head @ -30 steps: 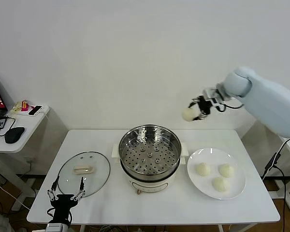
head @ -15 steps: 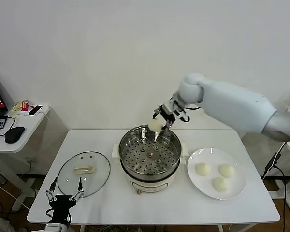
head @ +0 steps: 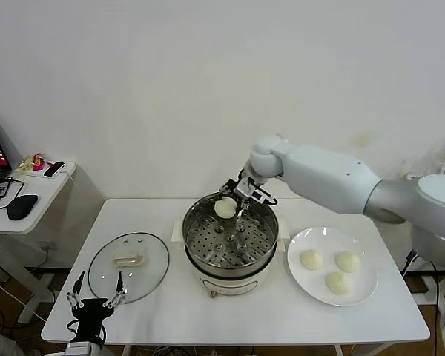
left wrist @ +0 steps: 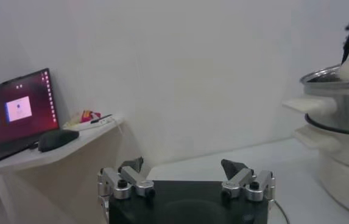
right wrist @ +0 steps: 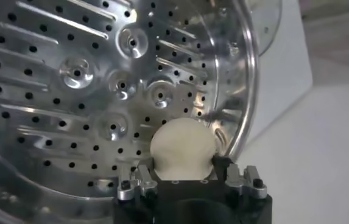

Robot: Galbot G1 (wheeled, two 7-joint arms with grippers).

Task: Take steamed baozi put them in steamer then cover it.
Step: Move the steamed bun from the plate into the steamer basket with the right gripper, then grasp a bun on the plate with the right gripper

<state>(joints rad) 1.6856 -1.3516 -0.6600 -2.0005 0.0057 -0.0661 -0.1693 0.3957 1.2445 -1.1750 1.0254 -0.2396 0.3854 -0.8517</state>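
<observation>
While the white table (head: 237, 319) carries the steamer, cover and plate in the head view, the right arm reaches in from the right side and bends down over the far rim of the steamer (head: 230, 241). That shiny steel pot sits at the middle of the table on its cream-white base, its perforated tray bare and open to the air. Just to its left lies the cover (head: 129, 266), flat on the tabletop with its pale bar handle facing up, close beside the steamer's base. To the steamer's right stands a white plate (head: 365, 291) with three steamed baozi (head: 334, 268) on it, grouped near one another. A small side table (head: 31, 194) sits well off to the left, holding a laptop (left wrist: 17, 112) and a dark mouse (head: 21, 206).

The right gripper (head: 233, 202) hangs over the back part of the steamer, its fingers clamped on a fourth baozi (head: 225, 208); the right wrist view shows this bun (right wrist: 182, 148) pinched between the two fingers just above the holed tray, near the pot's wall. The left gripper (head: 94, 300) waits low at the table's near left edge, in front of the cover, with its fingers spread wide apart and nothing between them.
</observation>
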